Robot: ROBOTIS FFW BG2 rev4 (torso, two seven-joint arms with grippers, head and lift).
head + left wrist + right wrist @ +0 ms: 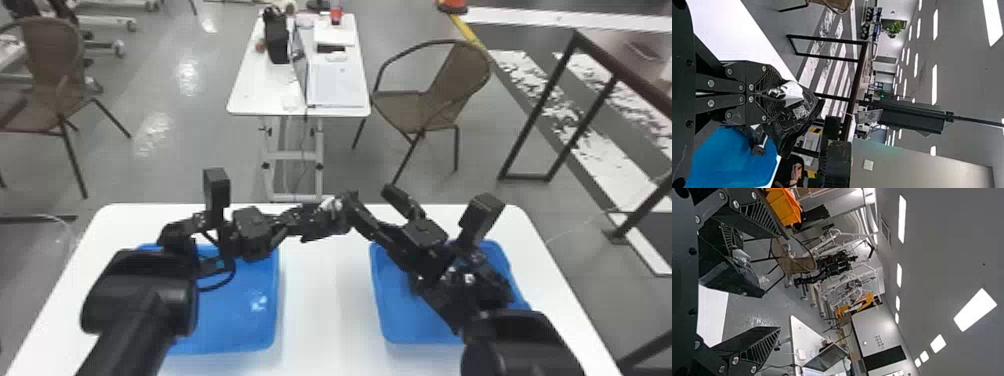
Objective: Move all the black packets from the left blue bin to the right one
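Black packet [792, 121] clamped between left gripper's [307, 216] jaws.

From where I'm standing, the near table [325, 310] has the left bin [240, 320] on the robot's left and the right bin [410, 320] on its right. Over the back part, between the bins, the packet [797, 109] is in the left gripper [311, 220]. Behind stands a far table [265, 95], a laptop [335, 87] on it. One armchair [450, 80] is just right of that table, another armchair [55, 60] well off left.
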